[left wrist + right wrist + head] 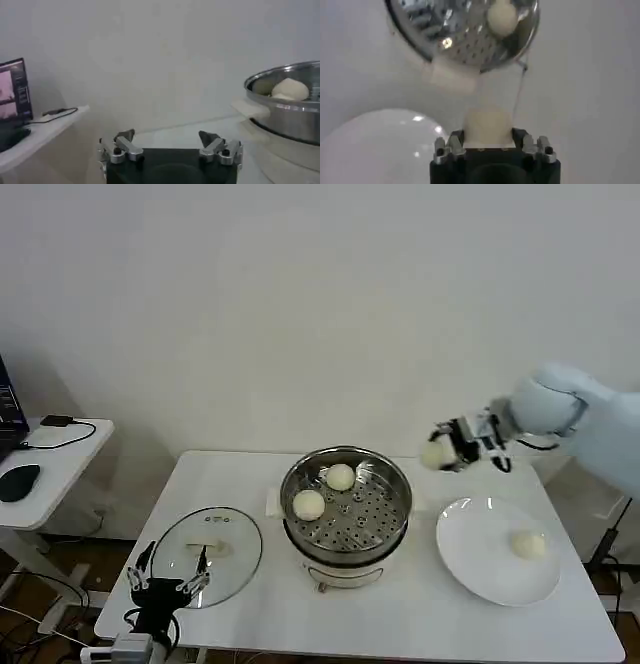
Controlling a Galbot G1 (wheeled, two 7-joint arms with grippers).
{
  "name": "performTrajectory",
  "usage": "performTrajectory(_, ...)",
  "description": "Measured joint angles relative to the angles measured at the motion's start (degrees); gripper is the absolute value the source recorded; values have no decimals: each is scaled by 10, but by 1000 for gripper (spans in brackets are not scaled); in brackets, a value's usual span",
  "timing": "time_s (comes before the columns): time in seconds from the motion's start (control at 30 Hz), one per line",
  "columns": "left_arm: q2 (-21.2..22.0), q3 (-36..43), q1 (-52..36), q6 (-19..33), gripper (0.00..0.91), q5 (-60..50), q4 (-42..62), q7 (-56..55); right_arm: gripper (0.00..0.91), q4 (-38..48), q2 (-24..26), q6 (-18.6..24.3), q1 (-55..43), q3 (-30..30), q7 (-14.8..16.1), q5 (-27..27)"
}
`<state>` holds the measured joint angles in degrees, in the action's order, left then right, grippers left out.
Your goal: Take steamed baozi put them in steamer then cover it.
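Two baozi (324, 491) are already sitting in the steamer (346, 506). The right gripper (447, 450) is gripping a third, apparently at the pot's two o'clock; one is waiting on the plate (480, 569). The left gripper (168, 587) is idling open by the cover (206, 544), at eight o'clock.

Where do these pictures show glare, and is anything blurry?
Head view: light reflects off the steamer rim and the plate. Right wrist view: bright glints on the steamer tray, and the baozi held in the right gripper looks soft. Left wrist view: the left gripper looks slightly soft.
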<state>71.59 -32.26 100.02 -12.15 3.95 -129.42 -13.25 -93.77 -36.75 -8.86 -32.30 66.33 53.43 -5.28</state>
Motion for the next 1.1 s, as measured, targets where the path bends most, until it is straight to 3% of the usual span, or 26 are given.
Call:
performTrajectory(0.07, 1, -3, 2, 0, 907, 0, 0, 0, 645, -5, -21, 14, -9, 16, -8, 0)
performTrajectory(0.17, 3, -7, 4, 0, 907, 0, 0, 0, 725, -12, -50, 39, -18, 39, -14, 5)
performTrajectory(0.4, 7, -17, 8, 0, 907, 2, 0, 0, 725, -18, -102, 105, -22, 80, -16, 31)
performTrajectory(0.77, 11, -25, 4, 1, 907, 8, 7, 0, 725, -12, -145, 176, -11, 118, -9, 68)
performTrajectory(1.1, 12, -25, 2, 4, 907, 10, 14, 0, 725, -1, -168, 212, -1, 127, -1, 95)
